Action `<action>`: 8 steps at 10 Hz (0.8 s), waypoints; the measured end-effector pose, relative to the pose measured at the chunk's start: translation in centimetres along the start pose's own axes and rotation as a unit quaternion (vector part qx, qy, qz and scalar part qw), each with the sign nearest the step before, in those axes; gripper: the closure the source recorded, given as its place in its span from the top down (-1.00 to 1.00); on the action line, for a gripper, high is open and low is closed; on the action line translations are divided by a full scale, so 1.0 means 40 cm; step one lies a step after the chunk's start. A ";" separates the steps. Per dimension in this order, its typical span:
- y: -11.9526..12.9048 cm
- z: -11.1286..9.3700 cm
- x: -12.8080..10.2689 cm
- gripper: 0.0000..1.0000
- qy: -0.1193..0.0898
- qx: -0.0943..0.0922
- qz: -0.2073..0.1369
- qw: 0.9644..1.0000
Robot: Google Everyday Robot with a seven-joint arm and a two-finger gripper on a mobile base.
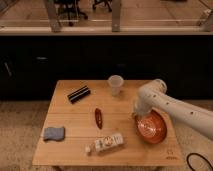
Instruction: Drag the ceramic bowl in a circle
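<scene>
The ceramic bowl (151, 128) is wide, shallow and orange-red, with a paler inside. It sits on the wooden table (75, 115) near the right front edge. My white arm comes in from the right and bends down over the bowl's back-left rim. My gripper (137, 114) is at that rim, mostly hidden under the wrist.
A translucent whitish cup (115, 84) stands behind the bowl. A black bar (79, 94) lies at the back left, a red chili-like item (99, 118) in the middle, a blue sponge (53, 133) at the front left, a white bottle (106, 143) lying at the front.
</scene>
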 end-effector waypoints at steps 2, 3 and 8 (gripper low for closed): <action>-0.001 -0.002 0.002 -0.94 0.001 0.001 -0.006 1.000; 0.001 -0.004 0.004 -0.94 0.001 0.002 -0.006 1.000; 0.007 -0.007 0.007 -0.94 0.000 0.004 -0.015 1.000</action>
